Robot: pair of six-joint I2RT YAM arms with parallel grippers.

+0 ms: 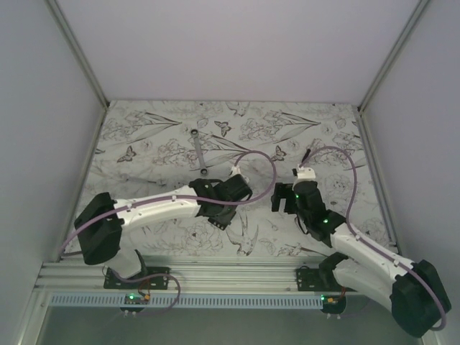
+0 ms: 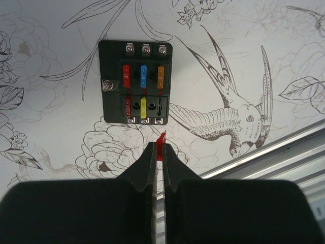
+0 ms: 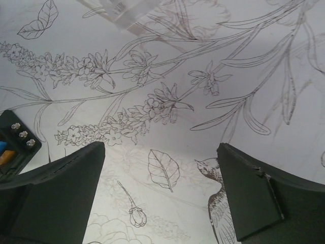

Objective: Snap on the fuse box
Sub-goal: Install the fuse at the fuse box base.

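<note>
1. Looking from the left wrist camera, the fuse box point(image 2: 135, 84) lay flat on the flower-printed table point(image 2: 284, 46), at about 11 o'clock from the left gripper point(image 2: 159, 152) and just beyond its tips.
2. Its slightly longer axis ran from 12 to 6 o'clock in that view, roughly in line with the fingers.
3. The left gripper was pinched tight on a red piece point(image 2: 162, 140), apparently a fuse, which stuck out past the tips toward the box.
4. The right gripper point(image 3: 160, 150) stood wide apart with nothing between its fingers.
5. In the right wrist view, only a corner of the box point(image 3: 14, 142) showed, at 9 o'clock, off to the side of the fingers.
6. The left arm therefore seemed the nearer one, needing a short reach forward and slightly left.
7. The box was a black rectangular block.
   - Its upper row held red, blue and orange fuses.
   - Its lower row held a yellow fuse, a dark red one and what looked like open slots.
   - Silver screws lined its top and bottom edges.
8. In the overhead view the box showed as a small dark block by the left gripper's tips.
</note>
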